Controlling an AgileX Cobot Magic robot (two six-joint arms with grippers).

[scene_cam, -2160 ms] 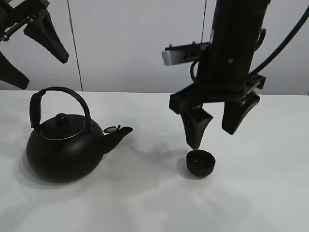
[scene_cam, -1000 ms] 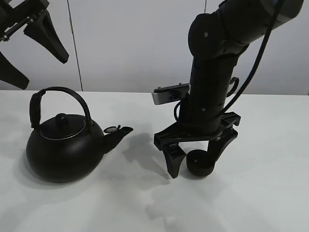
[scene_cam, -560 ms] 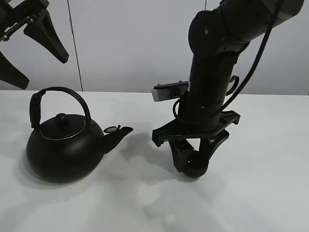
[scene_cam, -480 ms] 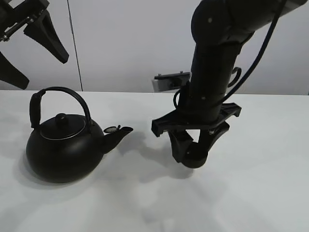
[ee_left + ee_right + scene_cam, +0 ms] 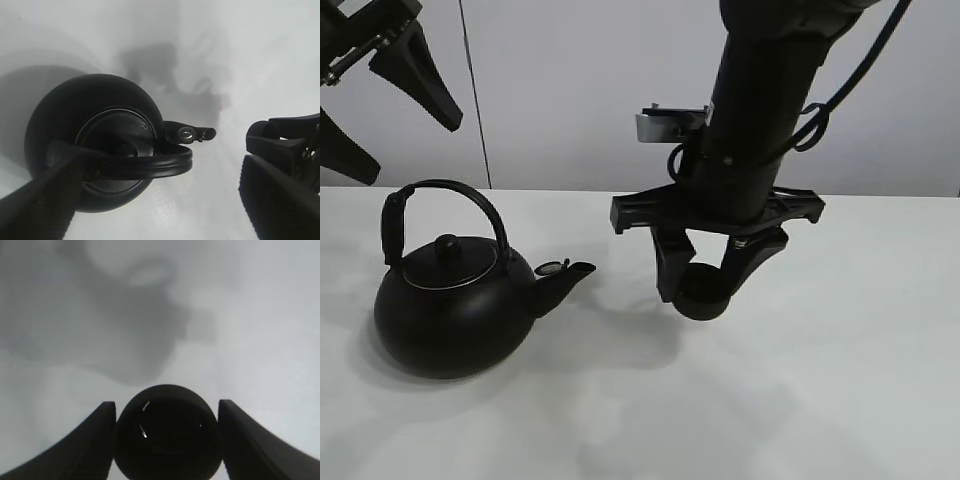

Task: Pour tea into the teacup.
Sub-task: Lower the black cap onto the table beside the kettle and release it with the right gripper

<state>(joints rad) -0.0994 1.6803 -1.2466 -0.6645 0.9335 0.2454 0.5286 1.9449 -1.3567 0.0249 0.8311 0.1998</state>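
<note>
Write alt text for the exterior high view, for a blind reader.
The right gripper holds a small matte-black handleless teacup above the white table. Left of it stands a round black kettle with arched handle, the open left gripper above.

Soft overhead light on white table (image 5: pixel 880 400)
Diffuse grey shadows spread beneath the kettle (image 5: pixel 450 320); wrist-view foregrounds blur.

One kettle (image 5: pixel 450 320), one teacup (image 5: pixel 700 300), two tools, a left tool (image 5: pixel 380 110) and a right tool (image 5: pixel 708 285), and one bench (image 5: pixel 840 380).
</note>
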